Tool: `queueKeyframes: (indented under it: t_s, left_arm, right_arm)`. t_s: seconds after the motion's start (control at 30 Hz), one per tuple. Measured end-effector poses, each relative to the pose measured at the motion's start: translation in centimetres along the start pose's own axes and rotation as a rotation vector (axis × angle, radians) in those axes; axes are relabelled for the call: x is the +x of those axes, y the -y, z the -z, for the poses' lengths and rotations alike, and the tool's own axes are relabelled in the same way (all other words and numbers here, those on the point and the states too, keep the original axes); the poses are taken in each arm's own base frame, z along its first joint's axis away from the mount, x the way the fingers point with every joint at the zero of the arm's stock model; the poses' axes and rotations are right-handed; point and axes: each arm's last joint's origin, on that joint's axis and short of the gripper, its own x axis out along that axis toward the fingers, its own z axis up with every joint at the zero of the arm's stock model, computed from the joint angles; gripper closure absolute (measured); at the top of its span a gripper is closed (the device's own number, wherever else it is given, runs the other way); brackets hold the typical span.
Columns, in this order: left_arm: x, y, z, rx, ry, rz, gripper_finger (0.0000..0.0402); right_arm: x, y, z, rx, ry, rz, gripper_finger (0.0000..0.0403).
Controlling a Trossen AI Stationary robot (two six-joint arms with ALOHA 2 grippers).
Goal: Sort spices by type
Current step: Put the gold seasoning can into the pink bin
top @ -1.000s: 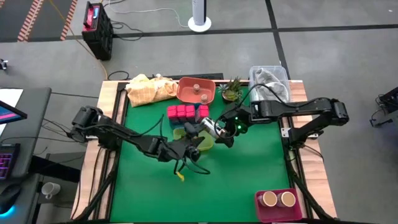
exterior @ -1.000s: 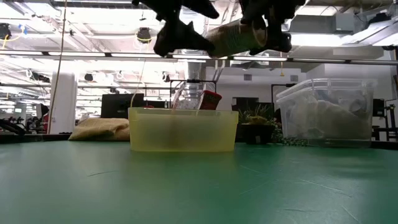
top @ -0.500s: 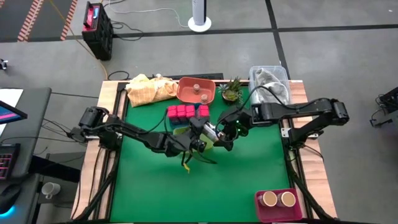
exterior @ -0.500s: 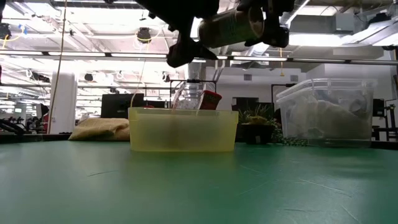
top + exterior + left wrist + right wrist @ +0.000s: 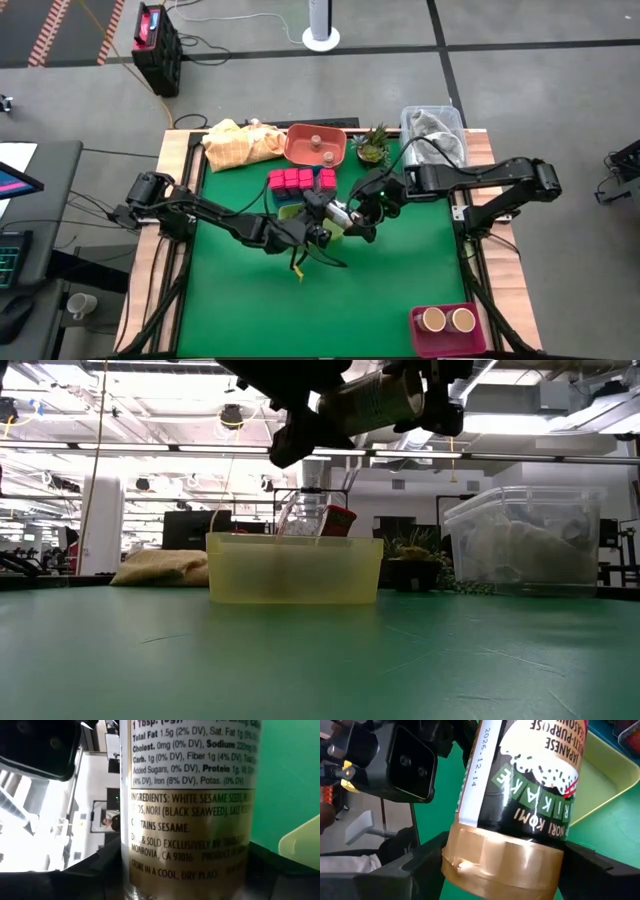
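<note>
Above yellow bin, seasoning jar, pink blocks behind

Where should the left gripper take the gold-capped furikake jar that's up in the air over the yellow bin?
The labelled body of the gold-capped furikake jar, coming from the base end. It lies nearly level in the air, the right gripper clamped on its gold cap, so the straight round body is what is free; the left gripper grips there.

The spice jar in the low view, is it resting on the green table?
No, the spice jar is held up in the air above the yellow bin, well clear of the table.
</note>
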Motion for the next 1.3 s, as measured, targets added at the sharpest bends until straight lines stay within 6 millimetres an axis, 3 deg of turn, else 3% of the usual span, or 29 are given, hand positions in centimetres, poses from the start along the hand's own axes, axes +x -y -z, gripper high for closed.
queueKeyframes:
  t_s: [0.37, 0.73, 0.87, 1.0, 1.17, 1.3]
  left_arm:
    - [0.9, 0.3, 0.9, -0.124, -0.025, 0.04, 0.0136]
    - [3.1, 0.3, 2.7, -0.055, -0.067, 0.068, 0.0136]
    - [3.7, 0.1, 3.2, -0.115, -0.057, 0.08, 0.0136]
    - [4.5, 0.5, 4.0, -0.187, -0.026, 0.159, 0.0136]
    - [5.0, 0.8, 5.0, -0.306, 0.003, 0.277, 0.0136]
    - [4.4, 0.2, 5.1, -0.427, 0.058, 0.358, 0.0136]
  right_arm:
    - [-1.4, 0.6, -1.0, -0.078, 0.053, 0.028, 0.005]
    - [-2.6, 2.0, -2.5, -0.148, 0.111, 0.06, 0.0011]
    - [-4.0, 3.1, -2.7, -0.128, 0.108, 0.096, 0.0005]
    - [-5.9, 3.6, -2.2, -0.213, 0.1, 0.233, 0.0013]
    - [-7.0, 1.3, -0.8, -0.445, 0.145, 0.316, 0.0017]
    - [-6.2, -1.6, 0.9, -0.707, 0.152, 0.378, 0.0017]
